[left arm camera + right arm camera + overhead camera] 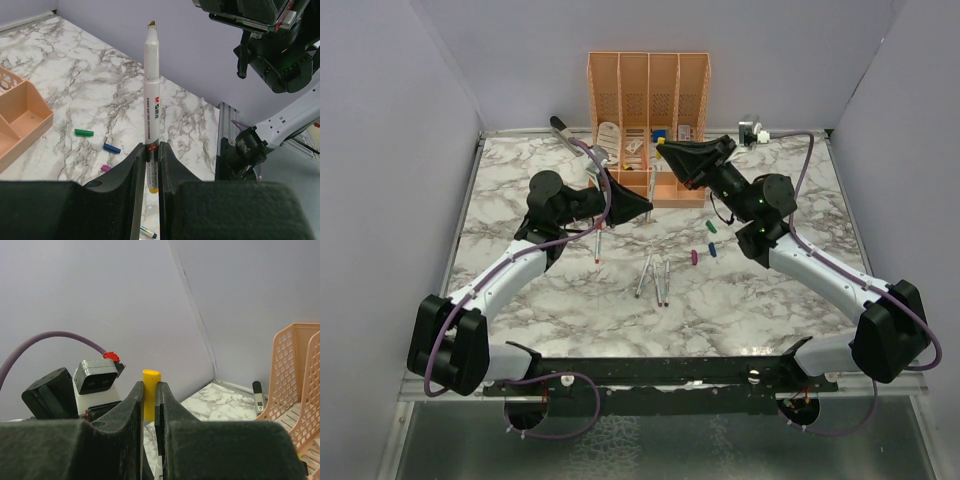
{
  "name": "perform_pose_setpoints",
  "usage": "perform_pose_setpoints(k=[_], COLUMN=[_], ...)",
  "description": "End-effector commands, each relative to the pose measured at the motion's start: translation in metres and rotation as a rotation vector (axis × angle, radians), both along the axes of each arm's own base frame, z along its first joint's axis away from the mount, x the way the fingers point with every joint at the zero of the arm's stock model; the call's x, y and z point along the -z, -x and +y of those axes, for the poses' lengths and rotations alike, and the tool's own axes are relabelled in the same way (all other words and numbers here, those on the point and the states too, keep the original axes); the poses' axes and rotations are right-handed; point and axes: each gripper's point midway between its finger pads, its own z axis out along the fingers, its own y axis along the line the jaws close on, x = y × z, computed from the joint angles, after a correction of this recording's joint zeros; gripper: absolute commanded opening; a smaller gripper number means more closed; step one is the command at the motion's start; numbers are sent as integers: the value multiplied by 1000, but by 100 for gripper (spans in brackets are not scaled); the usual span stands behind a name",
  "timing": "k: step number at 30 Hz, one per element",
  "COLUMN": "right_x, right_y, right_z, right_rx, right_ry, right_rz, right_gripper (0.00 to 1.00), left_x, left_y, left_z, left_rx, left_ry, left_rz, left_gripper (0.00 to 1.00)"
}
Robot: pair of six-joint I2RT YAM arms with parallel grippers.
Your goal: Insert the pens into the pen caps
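Marbled counter (520, 300) is carrying spare pens (655, 275) and loose caps (710, 240) mid-surface. Left pincer (152, 150) is clamping a pen (152, 85) by its lower barrel, nib (152, 23) pointing out. Right pincer (149, 386) is squeezing a yellow cap (151, 376). Judging by this, bringing nib and yellow cap onto one axis, then pushing straight and gently, is looking wisest

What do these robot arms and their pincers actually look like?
The left arm and right arm have rounded white shells joined by chunky black joint housings. A purple cable trails loosely along each. The left gripper and right gripper are matte black, each with two broad wedge-shaped fingers narrowing to the tips.
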Motion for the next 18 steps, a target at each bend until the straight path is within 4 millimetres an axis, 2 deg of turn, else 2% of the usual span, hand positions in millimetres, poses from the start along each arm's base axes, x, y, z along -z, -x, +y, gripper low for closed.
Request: perform_pose_setpoints(k=[1,18], right_x=[13,20], right_y=[3,1], right_z=[4,10], right_rx=[-36,-69], right_ry=[21,5], right_rz=[34,63], right_gripper=[1,1], left_x=[-12,-12], left_y=[3,2], left_z=[2,3], left_rx=[-14,-24], left_ry=[6,1], left_rz=[-71,-88], left_gripper=[0,0])
